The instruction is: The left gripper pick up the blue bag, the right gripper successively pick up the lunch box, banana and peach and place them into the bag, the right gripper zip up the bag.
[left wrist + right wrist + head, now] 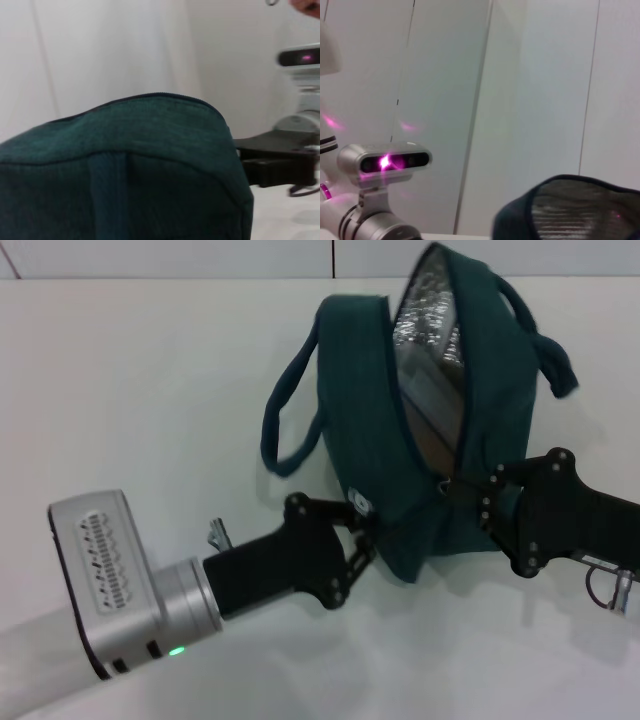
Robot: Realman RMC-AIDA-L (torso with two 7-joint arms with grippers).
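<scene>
The blue bag (pixel 380 430) lies on the white table, its far end gaping and showing silver foil lining (pixel 425 315). A clear flat surface inside looks like the lunch box (pixel 432 390). The banana and the peach are hidden. My left gripper (pixel 372 536) is shut on the fabric at the bag's near end. My right gripper (pixel 458 486) is pinched at the zipper line where the closed part ends; the pull is hidden by its fingertips. The bag fills the left wrist view (pixel 125 170), with the right gripper (pixel 280 160) beside it. The bag's open mouth shows in the right wrist view (pixel 580 210).
The white table (pixel 130 390) spreads to the left of the bag. One rope handle (pixel 285 430) loops out to the left, the other (pixel 545 335) to the right. The other arm's wrist camera shows in each wrist view (pixel 385 162).
</scene>
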